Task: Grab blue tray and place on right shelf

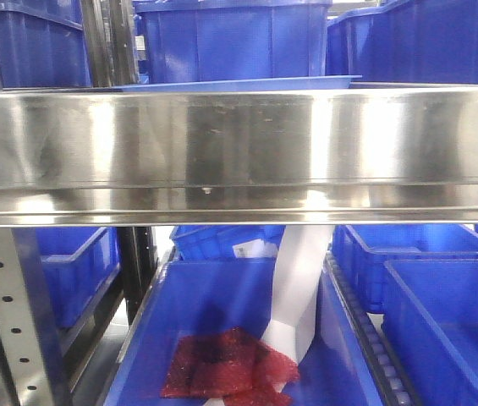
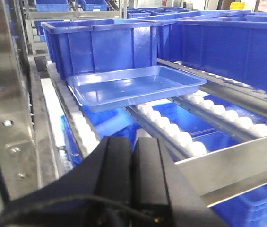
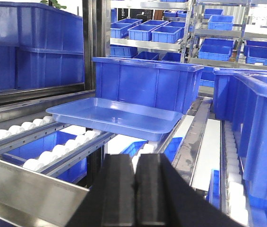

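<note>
Already resting on the roller tracks (image 2: 185, 137) of the steel shelf (image 1: 239, 152), the blue tray (image 2: 133, 86) lies straight ahead of both empty, closed grippers, left gripper (image 2: 132, 161) and right gripper (image 3: 135, 182) seemingly equally near, long axis crosswise.

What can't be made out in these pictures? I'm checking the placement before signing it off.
- Front view: most of the blue tray, hidden behind the right shelf front lip.
- Left wrist view: the tray's near underside, hidden by the tray itself.
- Right wrist view: rollers below the tray, blocked by the tray itself.
</note>
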You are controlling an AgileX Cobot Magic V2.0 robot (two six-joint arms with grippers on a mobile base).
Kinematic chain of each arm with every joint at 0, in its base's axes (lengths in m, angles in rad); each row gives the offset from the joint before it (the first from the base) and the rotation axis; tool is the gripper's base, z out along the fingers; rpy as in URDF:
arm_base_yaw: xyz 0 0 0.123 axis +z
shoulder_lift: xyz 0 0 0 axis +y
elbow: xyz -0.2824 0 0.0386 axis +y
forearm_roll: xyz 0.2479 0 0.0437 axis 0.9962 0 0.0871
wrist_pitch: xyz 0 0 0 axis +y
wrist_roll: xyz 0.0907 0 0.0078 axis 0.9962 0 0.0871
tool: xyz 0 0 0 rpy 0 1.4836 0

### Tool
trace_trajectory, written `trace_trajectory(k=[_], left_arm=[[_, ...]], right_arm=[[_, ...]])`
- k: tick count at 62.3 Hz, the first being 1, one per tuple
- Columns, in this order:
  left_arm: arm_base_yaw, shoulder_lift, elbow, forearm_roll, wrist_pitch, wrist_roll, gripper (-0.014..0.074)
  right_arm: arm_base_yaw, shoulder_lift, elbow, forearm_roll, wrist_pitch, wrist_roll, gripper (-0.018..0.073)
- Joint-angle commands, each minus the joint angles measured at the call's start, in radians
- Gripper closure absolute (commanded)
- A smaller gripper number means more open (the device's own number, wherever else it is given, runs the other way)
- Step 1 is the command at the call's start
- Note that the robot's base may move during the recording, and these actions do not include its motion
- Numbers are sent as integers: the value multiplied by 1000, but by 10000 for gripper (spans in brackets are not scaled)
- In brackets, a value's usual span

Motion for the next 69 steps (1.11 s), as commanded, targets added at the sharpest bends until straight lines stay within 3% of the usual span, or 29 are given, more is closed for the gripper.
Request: trace_trajectory(k=[1,5,10,22,31,38,41,69], left_arm=[[14,-9,-30,-88,-59,70,645],[59,-41,-20,-208,-17,207,645],[142,-111,40,-223,-34,279,645],[380,-301,286,-225,-180,280,645],[494,-424,465,-225,-285,280,645],[520,-479,596,-225,-393,280,645],[520,-479,583,-225,-306,280,645],[518,-477,588,-225,-304,280,645]], right_arm=[[-1,6,-29,-17,-92,-12,503],[-1,6,-29,-17,-92,-12,503],[-1,6,-29,-17,-92,-12,503],[-1,6,-29,-17,-92,-12,503],[-1,6,-29,-17,-92,-12,503],[-1,6,-29,-17,-92,-12,503],[-1,6,-29,-17,-92,-12,503],[-1,6,-29,-17,-91,-12,503]])
